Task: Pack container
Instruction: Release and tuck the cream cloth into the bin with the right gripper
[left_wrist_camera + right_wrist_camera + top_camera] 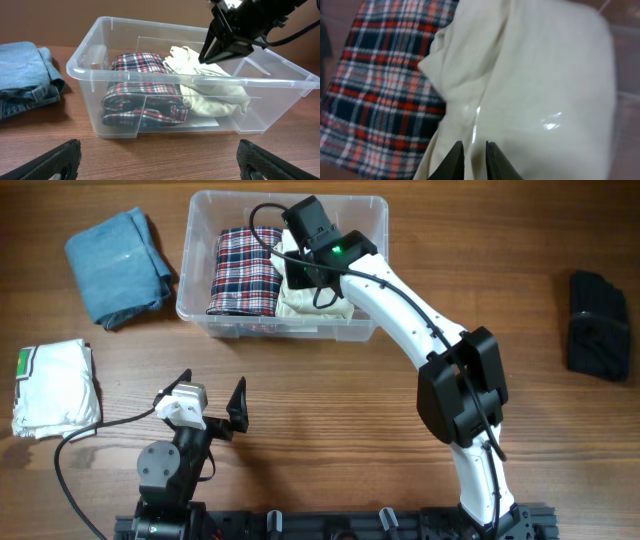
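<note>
Your right tool (474, 161), barely parted and empty, hung just above the cream cloth (535, 90) inside the container (280, 86). Your left tool (208, 405) gaped wide, well apart, at lower left.

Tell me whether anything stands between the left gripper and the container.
Nothing visible does: only bare table lies between the open left gripper and the container. The right gripper hangs over the cream cloth inside it.

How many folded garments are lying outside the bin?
3: the blue denim just left of the container, the white garment at the overhead view's left edge, the black garment far right. More could lie out of frame.
</note>
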### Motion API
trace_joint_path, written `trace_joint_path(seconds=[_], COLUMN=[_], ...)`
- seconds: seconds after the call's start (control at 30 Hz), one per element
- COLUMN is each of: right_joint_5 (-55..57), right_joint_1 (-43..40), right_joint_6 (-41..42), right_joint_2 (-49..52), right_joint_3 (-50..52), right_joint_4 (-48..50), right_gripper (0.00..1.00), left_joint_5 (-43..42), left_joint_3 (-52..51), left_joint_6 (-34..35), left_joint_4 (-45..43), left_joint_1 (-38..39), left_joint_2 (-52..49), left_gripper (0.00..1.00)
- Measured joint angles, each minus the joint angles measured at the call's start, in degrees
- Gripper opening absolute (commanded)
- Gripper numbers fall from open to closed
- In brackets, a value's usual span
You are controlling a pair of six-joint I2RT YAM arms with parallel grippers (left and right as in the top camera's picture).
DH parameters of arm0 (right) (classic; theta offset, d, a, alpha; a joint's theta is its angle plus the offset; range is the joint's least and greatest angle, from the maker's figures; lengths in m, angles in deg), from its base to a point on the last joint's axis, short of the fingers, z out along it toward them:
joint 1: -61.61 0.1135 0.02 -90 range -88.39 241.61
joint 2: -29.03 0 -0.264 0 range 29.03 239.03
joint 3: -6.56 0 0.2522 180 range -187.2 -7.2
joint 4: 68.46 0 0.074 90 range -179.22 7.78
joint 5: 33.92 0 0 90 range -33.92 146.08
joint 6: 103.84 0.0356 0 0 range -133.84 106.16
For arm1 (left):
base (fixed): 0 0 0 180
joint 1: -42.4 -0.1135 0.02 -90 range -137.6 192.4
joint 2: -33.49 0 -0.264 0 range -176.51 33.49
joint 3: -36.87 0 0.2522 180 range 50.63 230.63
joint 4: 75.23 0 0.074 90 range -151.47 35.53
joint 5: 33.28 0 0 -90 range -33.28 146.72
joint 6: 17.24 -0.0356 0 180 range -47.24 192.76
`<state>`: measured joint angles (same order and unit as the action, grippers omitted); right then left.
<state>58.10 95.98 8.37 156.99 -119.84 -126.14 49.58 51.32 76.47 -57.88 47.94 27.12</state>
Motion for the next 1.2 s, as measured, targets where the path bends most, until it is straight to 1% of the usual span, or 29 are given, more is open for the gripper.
trace_joint_path(seconds=[0.13,0.27,0.37,0.47,0.63,0.8,0.93,1.03,1.2], right_joint_5=[-4.24,-5.03,-5.05,-4.44,1.09,-0.24,-0.92,-0.9,0.2], right_joint_1=[0.39,0.39,0.39,0.42,0.57,0.57,0.55,0.2,-0.31], right_joint_6=[0.22,0.24,0.7,1.33,1.75,2.23,2.62,2.62,2.62], right_joint_2=[0.0,0.63,2.03,2.25,2.27,2.32,2.32,2.32,2.32], right_joint_3=[1.09,2.93,3.13,3.17,3.5,3.76,2.51,0.72,0.46], right_joint_4=[-0.22,0.28,2.86,4.15,1.64,6.69,7.43,10.01,10.88], right_gripper=[0.15,0.15,0.15,0.16,0.16,0.16,0.16,0.16,0.16], left_joint_5=[0.02,0.02,0.02,0.02,0.02,0.0,0.02,0.02,0.0], left_joint_3=[0.0,0.0,0.0,0.0,0.0,0.0,0.0,0.0,0.0], left_joint_6=[0.02,0.02,0.0,0.02,0.02,0.02,0.02,0.02,0.02], left_joint_4=[0.0,0.0,0.0,0.0,0.0,0.0,0.0,0.0,0.0], left_joint_1=[0.0,0.0,0.0,0.0,0.0,0.0,0.0,0.0,0.0], left_joint_2=[0.0,0.0,0.0,0.0,0.0,0.0,0.0,0.0,0.0], left_gripper=[1.0,1.0,1.0,1.0,1.0,1.0,1.0,1.0,1.0])
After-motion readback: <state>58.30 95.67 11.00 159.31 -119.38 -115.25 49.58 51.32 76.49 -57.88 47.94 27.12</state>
